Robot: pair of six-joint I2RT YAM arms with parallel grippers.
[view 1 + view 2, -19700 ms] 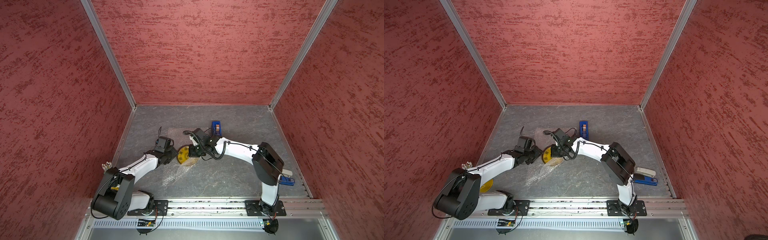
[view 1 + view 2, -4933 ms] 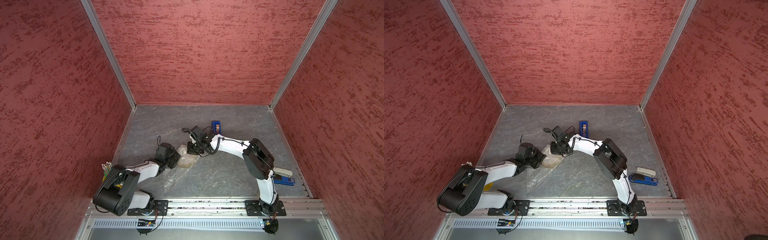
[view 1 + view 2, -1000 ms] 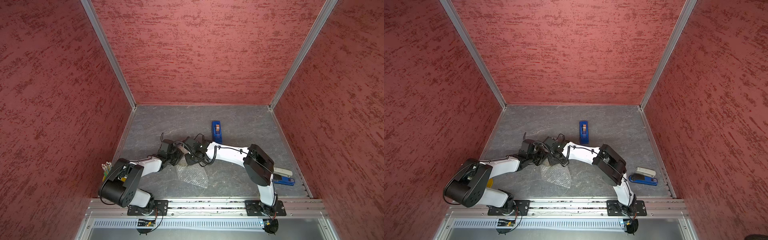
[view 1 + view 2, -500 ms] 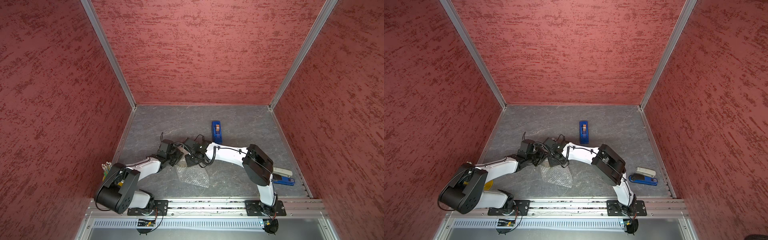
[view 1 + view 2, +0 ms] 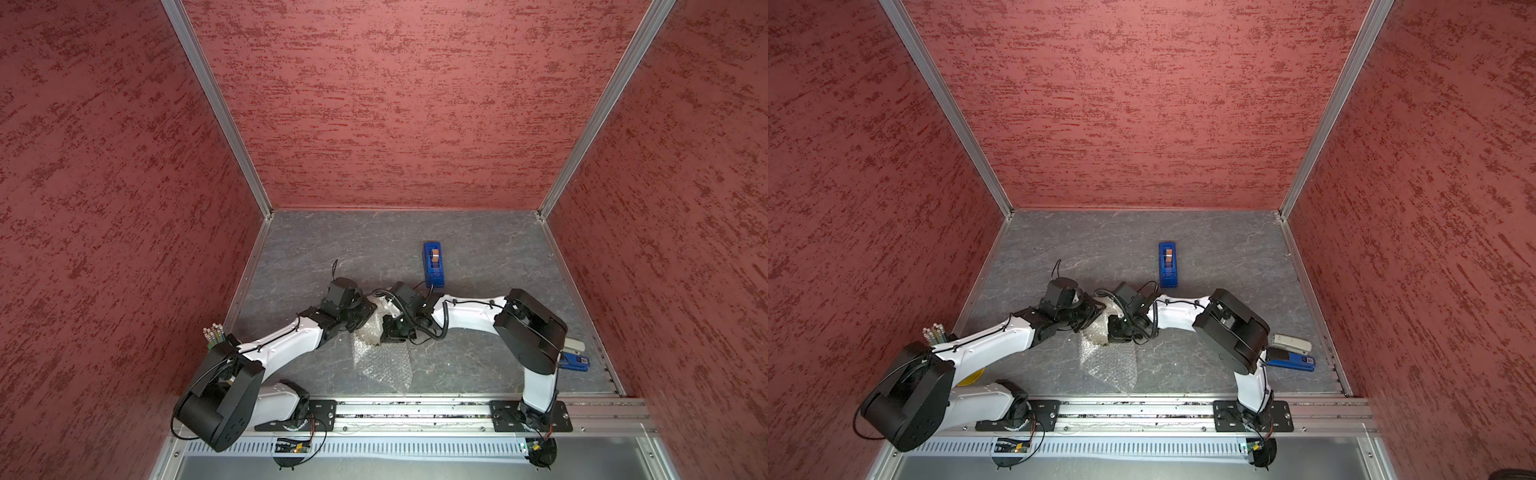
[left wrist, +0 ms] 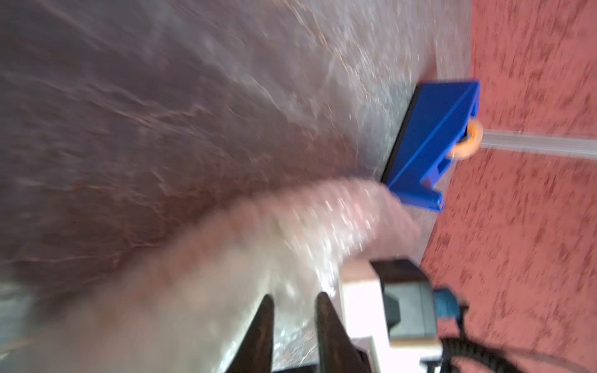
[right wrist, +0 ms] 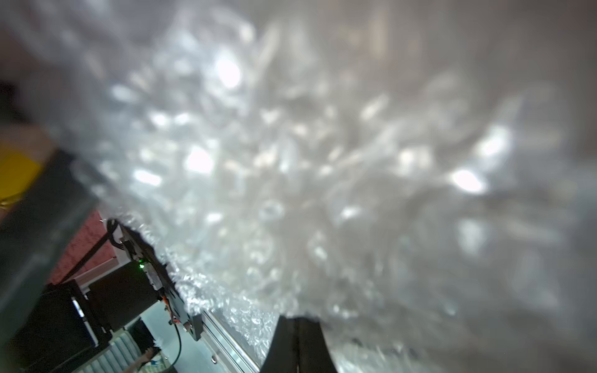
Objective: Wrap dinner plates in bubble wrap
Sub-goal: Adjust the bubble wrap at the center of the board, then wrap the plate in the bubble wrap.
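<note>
The bubble wrap (image 5: 384,363) lies near the front of the table, its far end bunched into a lump (image 5: 376,322) between my two grippers. The dinner plate is hidden inside that lump; only a dark yellowish smudge shows through the film. From the left, my left gripper (image 5: 368,318) (image 6: 295,298) meets the lump, its fingers a little apart with wrap between them. My right gripper (image 5: 384,334) (image 7: 298,319) comes from the right, fingers pressed together with their tips buried in the wrap (image 7: 323,161). The same lump (image 5: 1100,328) shows in both top views.
A blue tape dispenser (image 5: 433,264) (image 6: 433,142) stands behind the grippers. Two staplers, one blue (image 5: 1291,362) and one grey (image 5: 1292,344), lie by the right wall. A pencil cup (image 5: 214,334) stands at the left wall behind my left arm. Red walls enclose the table on three sides.
The plate, bare and yellow on the sheet long ago, is now covered. Over the last second my right fingers have closed and my left gripper has shifted slightly at the lump.
</note>
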